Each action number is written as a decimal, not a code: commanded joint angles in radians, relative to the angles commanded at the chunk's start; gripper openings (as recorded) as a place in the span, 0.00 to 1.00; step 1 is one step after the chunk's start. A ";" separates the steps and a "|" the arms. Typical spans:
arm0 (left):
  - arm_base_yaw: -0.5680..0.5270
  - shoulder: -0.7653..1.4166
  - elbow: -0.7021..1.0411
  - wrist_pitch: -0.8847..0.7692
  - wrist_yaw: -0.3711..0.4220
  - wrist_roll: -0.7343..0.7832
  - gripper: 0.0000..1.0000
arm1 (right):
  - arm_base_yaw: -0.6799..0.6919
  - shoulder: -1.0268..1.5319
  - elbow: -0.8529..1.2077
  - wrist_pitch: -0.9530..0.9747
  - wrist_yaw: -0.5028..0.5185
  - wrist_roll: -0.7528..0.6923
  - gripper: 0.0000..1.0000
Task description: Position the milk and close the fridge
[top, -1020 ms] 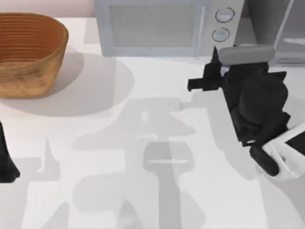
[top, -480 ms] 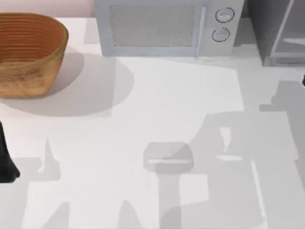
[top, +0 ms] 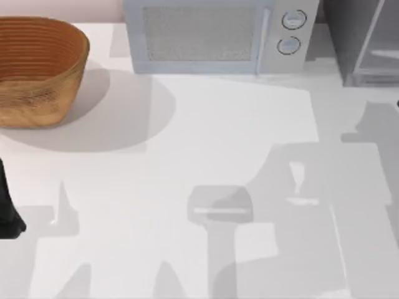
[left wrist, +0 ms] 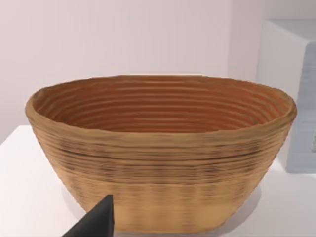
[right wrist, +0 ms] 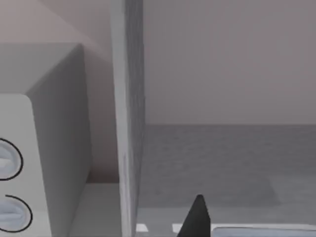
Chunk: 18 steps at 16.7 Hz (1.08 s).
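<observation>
Your right gripper [right wrist: 197, 219], whose grip I cannot tell, looks into the open fridge [top: 340, 37] at the table's far right; left arm [top: 6, 212] parked, next catch the door [top: 369, 34] and push it shut.

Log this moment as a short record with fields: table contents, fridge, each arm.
basket: woven brown wicker basket, far left of the table, nothing visible inside
microwave: silver microwave with two round knobs, at the table's far edge, right of the basket
fridge: tall grey cabinet, far right corner; right wrist view looks into its bare interior
left arm: dark part at the table's left edge, parked
right gripper: one dark fingertip facing the fridge
</observation>
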 joint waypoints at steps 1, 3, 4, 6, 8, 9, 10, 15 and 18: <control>0.000 0.000 0.000 0.000 0.000 0.000 1.00 | -0.009 0.033 0.033 -0.002 -0.011 0.000 0.00; 0.000 0.000 0.000 0.000 0.000 0.000 1.00 | -0.035 0.132 0.129 -0.008 -0.039 0.000 0.00; 0.000 0.000 0.000 0.000 0.000 0.000 1.00 | -0.050 0.195 0.191 -0.012 -0.056 0.000 0.00; 0.000 0.000 0.000 0.000 0.000 0.000 1.00 | -0.084 0.335 0.336 -0.021 -0.093 -0.002 0.00; 0.000 0.000 0.000 0.000 0.000 0.000 1.00 | -0.120 0.474 0.495 -0.033 -0.131 -0.004 0.00; 0.000 0.000 0.000 0.000 0.000 0.000 1.00 | -0.138 0.537 0.571 -0.039 -0.150 -0.005 0.00; 0.000 0.000 0.000 0.000 0.000 0.000 1.00 | -0.155 0.594 0.638 -0.046 -0.167 -0.006 0.00; 0.000 0.000 0.000 0.000 0.000 0.000 1.00 | -0.210 0.762 0.818 -0.070 -0.224 -0.009 0.00; 0.000 0.000 0.000 0.000 0.000 0.000 1.00 | -0.212 0.766 0.822 -0.071 -0.225 -0.009 0.00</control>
